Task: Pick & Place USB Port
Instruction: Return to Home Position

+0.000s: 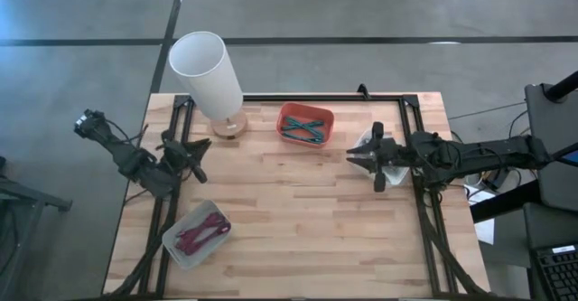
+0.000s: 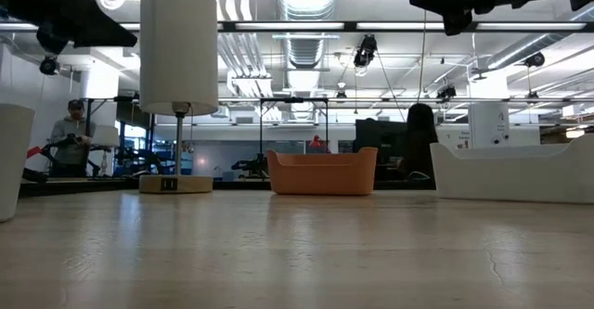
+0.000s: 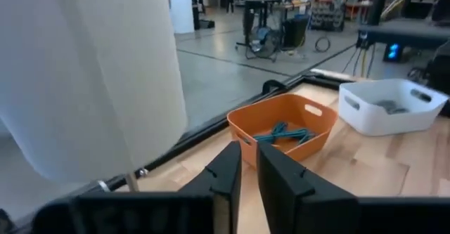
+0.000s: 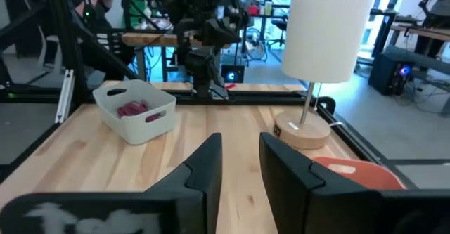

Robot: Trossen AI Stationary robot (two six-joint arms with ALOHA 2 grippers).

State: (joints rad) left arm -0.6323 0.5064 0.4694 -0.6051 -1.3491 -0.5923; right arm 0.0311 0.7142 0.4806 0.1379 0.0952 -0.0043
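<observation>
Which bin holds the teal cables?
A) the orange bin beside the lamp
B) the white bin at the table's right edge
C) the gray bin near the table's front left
A: in the high view the teal cables lie inside the orange bin next to the lamp, while the gray bin holds pink ones.

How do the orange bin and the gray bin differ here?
The orange bin sits beside the lamp; the gray bin sits far from it, by the opposite edge. The orange bin lies roughly square to the table; the gray bin is turned at an angle. The orange bin holds teal cables; the gray bin holds pink cables. Both are open-topped rectangular bins.
</observation>
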